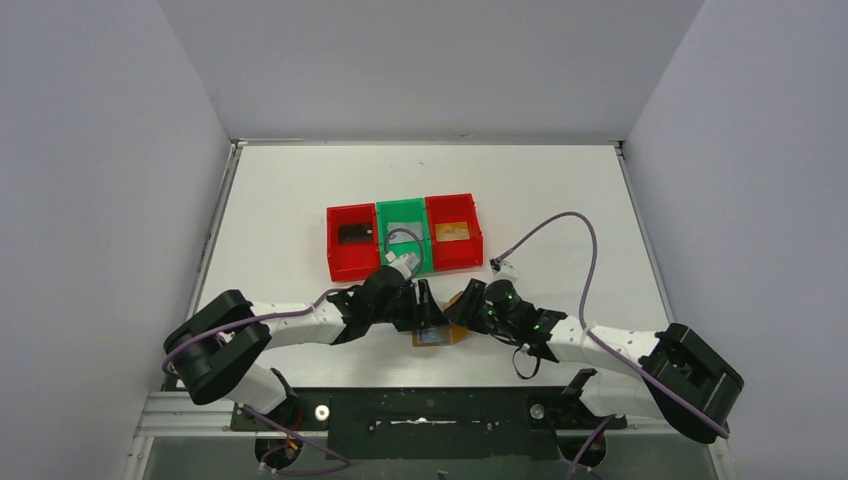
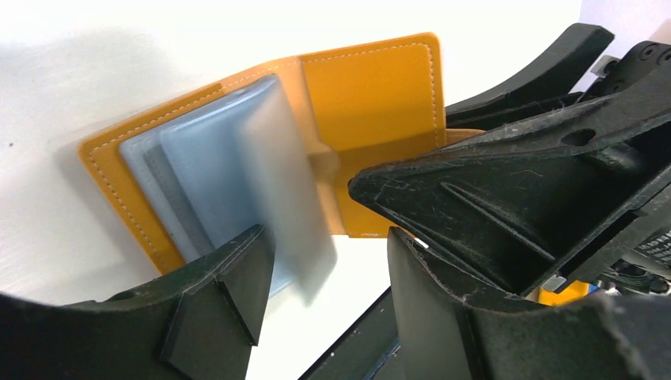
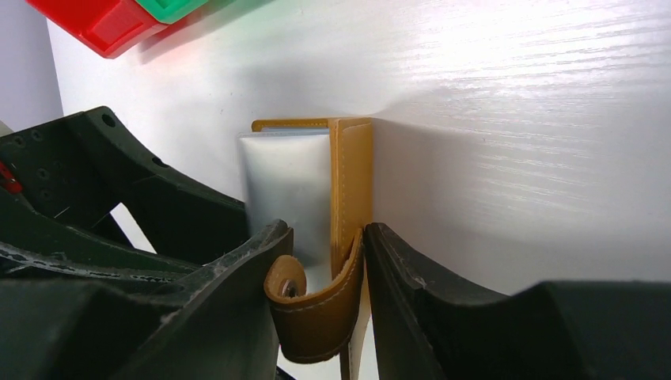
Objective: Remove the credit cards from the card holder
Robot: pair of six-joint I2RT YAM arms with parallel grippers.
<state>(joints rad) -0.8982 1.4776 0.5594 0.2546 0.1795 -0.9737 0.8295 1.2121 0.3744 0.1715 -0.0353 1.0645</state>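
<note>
Near: holder (image 1: 440, 335) lies open on the table (image 1: 560, 200), just ahead of the arm bases, between both grippers.

Right gripper (image 3: 326, 237): jaws narrow, one on each side of the curled snap tab (image 3: 316, 313). Cannot tell whether they pinch it or only flank it.

Left gripper (image 2: 326, 249): jaws apart, straddling a loose sleeve (image 2: 289, 198), gripping nothing.

Handling, judged: a light, limp thing. Covers bend at the fold. Sleeves flop and look slick, so it will likely skid or lift unless pinned. Best hold is the tab or a stitched cover edge. A card is thin and stiff, easy to lose; take it by an exposed edge.

Looks: tan leather-like covers, pale stitching, cloudy blue-grey sleeves fanned out. Cannot tell whether a card is still inside.

Farther back, three bins in a row: black card (image 1: 355, 233) in the left red bin (image 1: 335, 265), orange-brown card (image 1: 452, 231) in the right red bin (image 1: 475, 255), green bin (image 1: 400, 215) between.
</note>
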